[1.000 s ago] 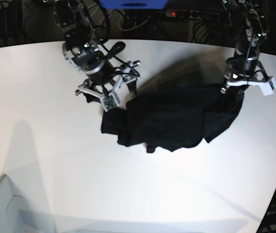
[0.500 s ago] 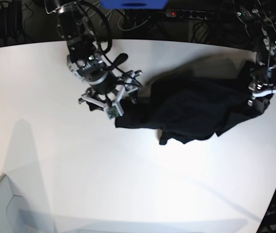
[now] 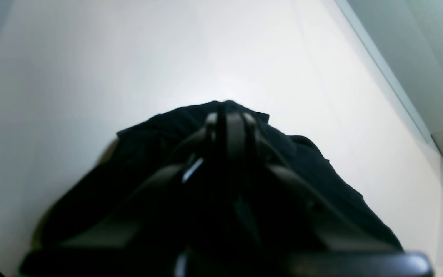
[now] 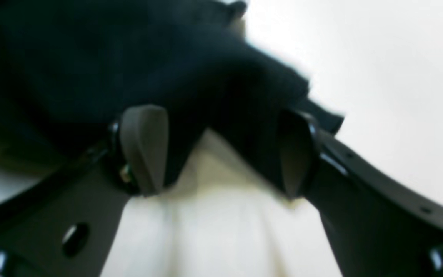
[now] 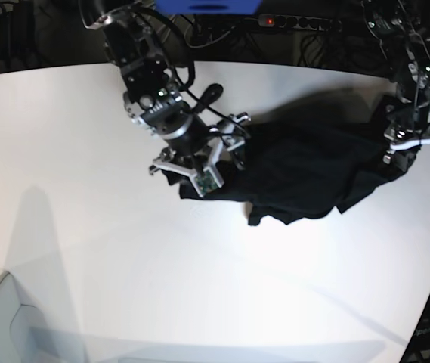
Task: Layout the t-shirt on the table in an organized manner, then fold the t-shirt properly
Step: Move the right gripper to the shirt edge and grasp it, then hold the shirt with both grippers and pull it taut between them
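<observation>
Bright light glares off the white table (image 5: 215,257) just in front of the black shirt (image 5: 305,174), which shows no detail. Soft shadows fall behind it. Both wrist views are blurred; the table edges bend.

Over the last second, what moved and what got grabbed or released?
The left gripper, shut on the t-shirt, dragged its end toward the base view's right, stretching the cloth out. The right gripper, jaws open, followed the shirt's other end rightward and now straddles its edge without closing. Nothing was newly grabbed or released. The shirt stays crumpled on the table.
</observation>
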You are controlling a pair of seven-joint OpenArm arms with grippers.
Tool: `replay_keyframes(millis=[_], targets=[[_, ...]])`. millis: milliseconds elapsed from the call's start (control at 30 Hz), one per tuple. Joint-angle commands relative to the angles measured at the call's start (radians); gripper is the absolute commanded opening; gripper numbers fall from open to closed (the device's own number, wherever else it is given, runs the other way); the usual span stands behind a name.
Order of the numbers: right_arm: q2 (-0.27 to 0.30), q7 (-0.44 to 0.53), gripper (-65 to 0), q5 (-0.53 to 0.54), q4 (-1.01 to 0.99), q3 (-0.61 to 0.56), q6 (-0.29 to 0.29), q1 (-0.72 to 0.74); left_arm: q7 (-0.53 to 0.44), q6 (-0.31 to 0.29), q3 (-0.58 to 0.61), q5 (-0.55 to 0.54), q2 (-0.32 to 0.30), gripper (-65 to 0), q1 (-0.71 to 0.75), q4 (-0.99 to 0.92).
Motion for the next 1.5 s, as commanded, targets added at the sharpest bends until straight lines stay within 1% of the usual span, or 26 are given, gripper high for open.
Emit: replay_keyframes(millis=[0,167,400,733,800,867,933,1000,1033,1067,1333,1467], targets=[[-0.003,0.016,-20.1,0.003,-0.003,-0.001,0.001,0.022,-0.017,-0.004,-0.004,-0.009,-0.01,-64.7,0.002,0.017],[-0.007,0.016,-20.2,0.003,-0.04,0.024,0.001,0.043,-0.017,-0.004,-0.004,-0.009,-0.008,-64.7,0.008,0.017],[-0.009,0.016,-20.2,0.003,-0.042,0.022,0.001,0.086,-0.017,-0.004,-0.004,-0.009,-0.008,-64.7,0.008,-0.006],[-0.01,0.016,-21.1,0.003,-0.151,0.024,0.001,0.147,-0.017,-0.004,-0.004,-0.011,-0.005,-64.7,0.008,-0.018],[-0.01,0.016,-26.3,0.003,-0.148,0.024,0.001,0.147,-0.017,-0.004,-0.004,-0.011,-0.005,-64.7,0.008,-0.018],[-0.01,0.039,-35.9,0.003,-0.148,0.024,0.001,0.147,-0.017,-0.004,-0.004,-0.011,-0.005,-64.7,0.008,-0.018],[-0.01,0.077,-47.8,0.003,-0.152,0.024,0.001,0.147,-0.017,-0.004,-0.004,-0.011,-0.005,-64.7,0.006,-0.018],[-0.009,0.103,-58.3,0.003,-0.152,0.024,0.001,0.147,-0.017,-0.004,-0.004,-0.011,-0.005,-64.7,0.003,-0.018],[-0.009,0.111,-62.9,0.003,-0.152,0.024,0.0,0.147,-0.017,-0.004,-0.004,-0.011,-0.005,-64.7,0.0,-0.018],[-0.007,0.113,-65.0,0.001,-0.152,0.024,-0.002,0.147,-0.017,-0.004,-0.004,-0.011,-0.007,-64.7,-0.001,-0.018],[-0.017,0.114,-65.0,0.001,-0.143,0.117,-0.002,0.149,-0.017,-0.004,-0.008,-0.011,-0.01,-64.7,-0.078,-0.018],[-0.017,0.102,-65.0,0.001,-0.143,0.171,-0.002,0.141,-0.017,-0.004,-0.003,-0.011,-0.01,-64.7,-0.093,-0.017]])
